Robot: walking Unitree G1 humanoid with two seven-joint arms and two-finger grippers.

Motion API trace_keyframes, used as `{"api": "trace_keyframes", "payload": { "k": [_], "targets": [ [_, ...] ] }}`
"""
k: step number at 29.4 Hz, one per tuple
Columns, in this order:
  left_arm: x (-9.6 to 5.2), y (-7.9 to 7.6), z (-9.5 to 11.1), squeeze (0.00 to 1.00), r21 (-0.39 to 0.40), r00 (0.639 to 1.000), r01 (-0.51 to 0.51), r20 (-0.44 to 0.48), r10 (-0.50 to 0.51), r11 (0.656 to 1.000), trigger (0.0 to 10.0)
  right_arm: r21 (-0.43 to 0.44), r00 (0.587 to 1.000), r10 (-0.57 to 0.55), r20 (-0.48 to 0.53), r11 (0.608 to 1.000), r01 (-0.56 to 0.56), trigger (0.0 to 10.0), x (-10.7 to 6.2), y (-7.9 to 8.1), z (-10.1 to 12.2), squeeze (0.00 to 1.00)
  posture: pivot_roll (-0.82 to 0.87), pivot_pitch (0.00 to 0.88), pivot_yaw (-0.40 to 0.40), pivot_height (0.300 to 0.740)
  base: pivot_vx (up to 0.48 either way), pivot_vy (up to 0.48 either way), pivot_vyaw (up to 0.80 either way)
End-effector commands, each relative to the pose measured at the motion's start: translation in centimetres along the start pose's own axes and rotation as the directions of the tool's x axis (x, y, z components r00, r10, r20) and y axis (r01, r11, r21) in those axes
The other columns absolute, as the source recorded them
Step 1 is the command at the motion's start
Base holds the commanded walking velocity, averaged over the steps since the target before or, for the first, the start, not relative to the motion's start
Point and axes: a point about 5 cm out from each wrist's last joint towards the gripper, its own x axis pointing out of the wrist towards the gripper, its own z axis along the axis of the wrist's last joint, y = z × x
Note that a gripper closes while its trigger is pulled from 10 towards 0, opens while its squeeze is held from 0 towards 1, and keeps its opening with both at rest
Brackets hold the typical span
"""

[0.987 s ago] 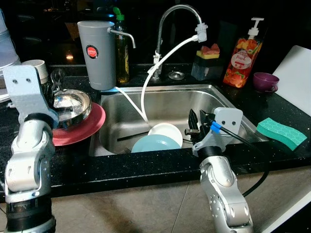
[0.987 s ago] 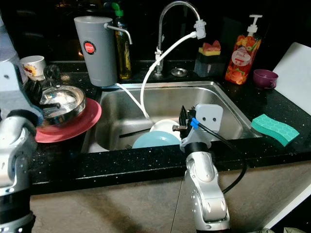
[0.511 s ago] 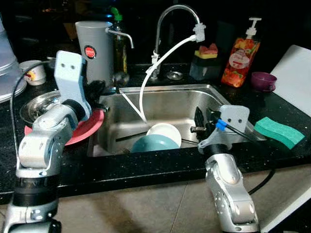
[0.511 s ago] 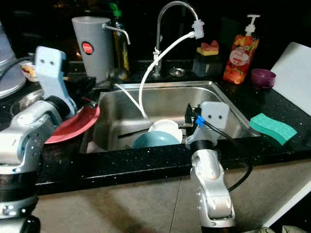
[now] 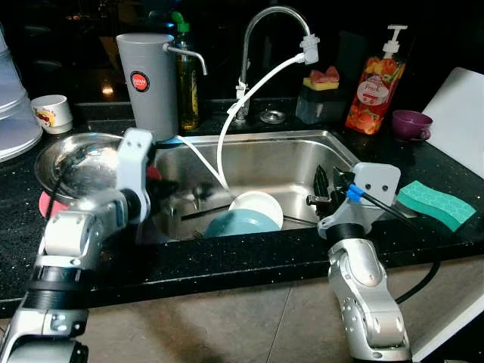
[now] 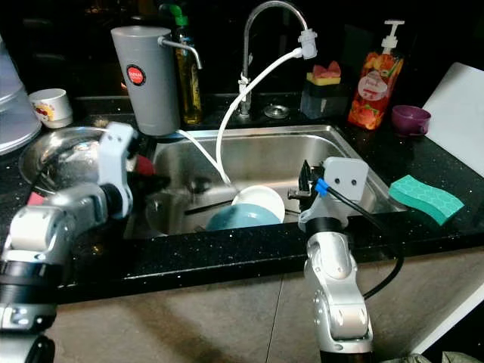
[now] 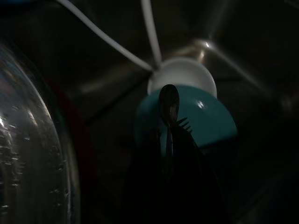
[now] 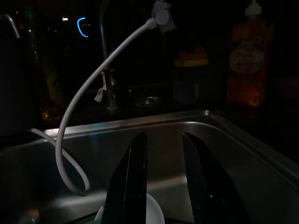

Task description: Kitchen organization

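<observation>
You're bringing the left gripper in over the sink's left edge, mid-left of the left eye frame; fingers are closed down on a spoon, and fork tines seem to be poking out beside it, prob a 2nd utensil in the same pinch but too dark to confirm. Wrist cam is looking past the spoon at the teal plate and white bowl sitting lower centre of the basin, bowl touching the plate's far rim. Right gripper is hovering at the basin's right side, fingers parted a moderate gap, holding nothing. Handling, imo: cutlery is light, stiff, thin and likely wet, so slippery and apt to pivot in a 2-finger pinch; you're best holding mid-handle, not the bowl end. Plate and bowl look ceramic, so heavier and chippable; take them by the rim. Steel bowl on the red plate is sitting on the counter, left of frame.
</observation>
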Motion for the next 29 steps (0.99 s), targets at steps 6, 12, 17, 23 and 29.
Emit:
{"api": "trace_keyframes", "payload": {
  "k": [6,12,17,23,29],
  "targets": [
    [0.4,-0.6,-0.4,1.00,0.029,0.999,0.049,-0.006,-0.049,0.998,10.0,-0.003,1.000,-0.002,0.009,1.000,0.002,10.0,-0.1,0.2,0.2,0.00,0.08,0.130,-0.005,0.740,0.000,0.000,0.00],
    [0.1,-0.6,0.4,0.86,0.064,0.999,0.032,0.036,-0.034,0.997,10.0,-0.001,1.000,-0.001,0.008,1.000,0.001,10.0,-0.2,0.3,0.1,0.00,0.08,0.130,-0.006,0.740,0.000,0.000,0.00],
    [0.0,-0.9,1.1,0.00,0.081,0.996,0.028,0.078,-0.034,0.996,10.0,0.001,1.000,0.001,0.005,1.000,-0.001,10.0,-0.2,0.4,0.0,0.00,0.08,0.130,-0.006,0.740,0.000,0.000,0.00],
    [-0.5,-1.9,2.7,0.00,0.191,0.989,0.020,0.139,-0.048,0.981,10.0,0.001,1.000,0.003,0.005,1.000,-0.003,10.0,-0.2,0.3,0.0,0.00,0.07,0.131,-0.008,0.740,0.000,0.000,0.00],
    [-2.5,-2.3,4.0,0.00,0.219,0.985,0.060,0.145,-0.094,0.974,10.0,-0.002,1.000,0.004,0.007,1.000,-0.004,10.0,-0.2,0.3,0.1,0.00,0.07,0.131,-0.008,0.740,0.000,0.000,0.00]
  ]
}}
